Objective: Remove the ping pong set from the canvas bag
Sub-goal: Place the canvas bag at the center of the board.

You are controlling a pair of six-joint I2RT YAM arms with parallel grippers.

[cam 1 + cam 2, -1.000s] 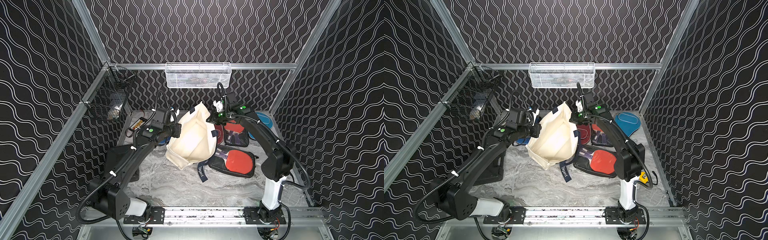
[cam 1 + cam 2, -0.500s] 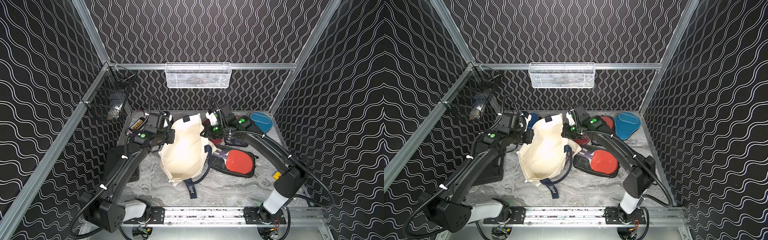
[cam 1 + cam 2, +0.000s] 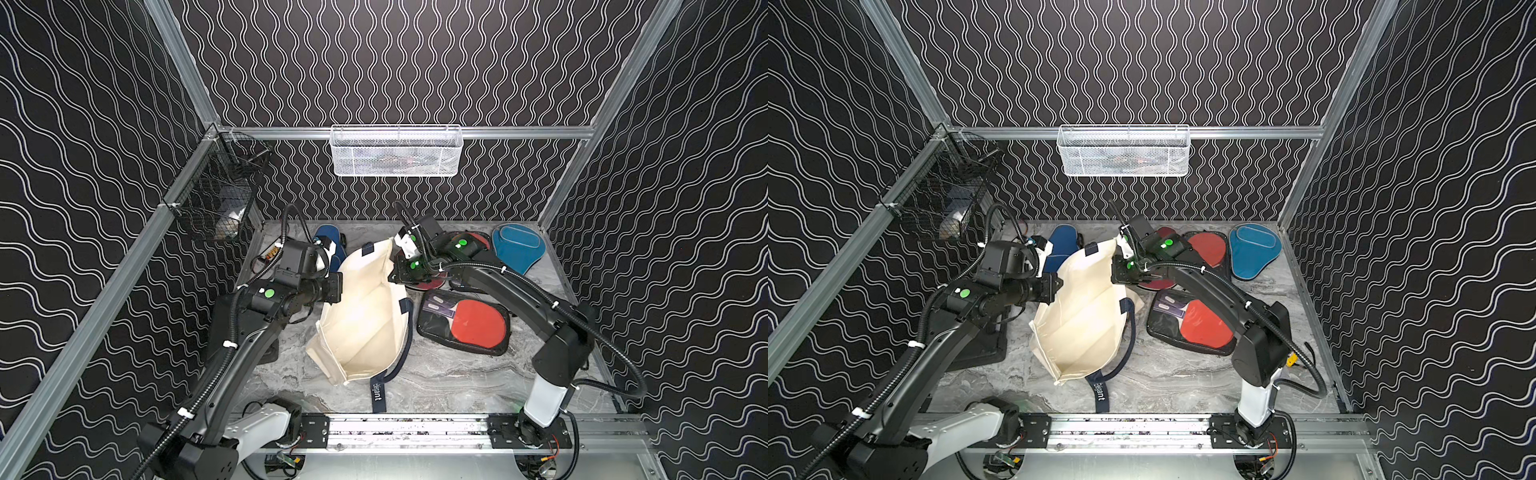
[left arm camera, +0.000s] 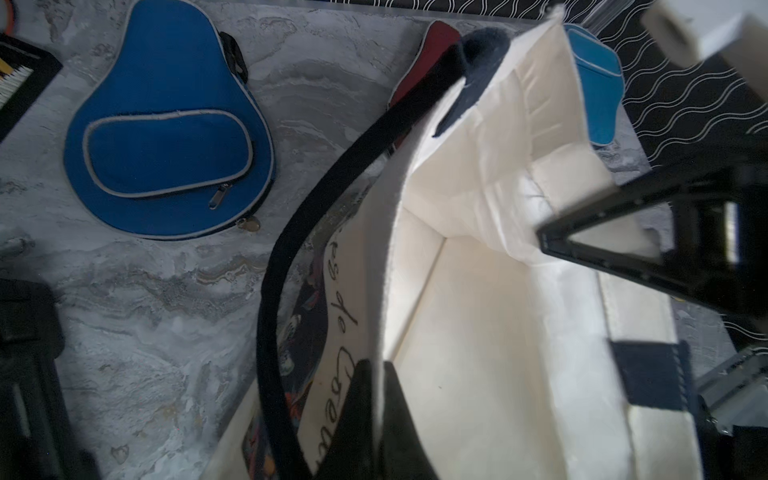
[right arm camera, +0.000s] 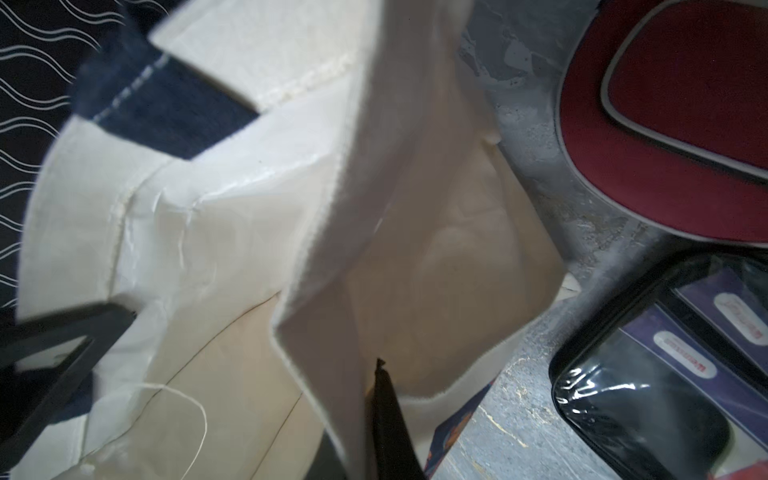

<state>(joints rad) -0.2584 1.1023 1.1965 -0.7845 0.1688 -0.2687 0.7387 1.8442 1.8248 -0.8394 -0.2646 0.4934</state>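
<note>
Cream canvas tote bag (image 3: pixel 365 316), surface (image 3: pixel 440 384) centre, rim pinched by left gripper (image 4: pixel 376 368) and right gripper (image 5: pixel 376 370), apparently empty; ping pong set of flat paddle cases (image 3: pixel 465 326) lies outside along far and right edges; next: release bag.

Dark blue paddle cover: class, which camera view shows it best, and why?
The left wrist view: the dark blue paddle cover shows nearly whole, zip pocket clear. In both top views the left arm hides part of the cover. The right wrist view misses it.
</note>
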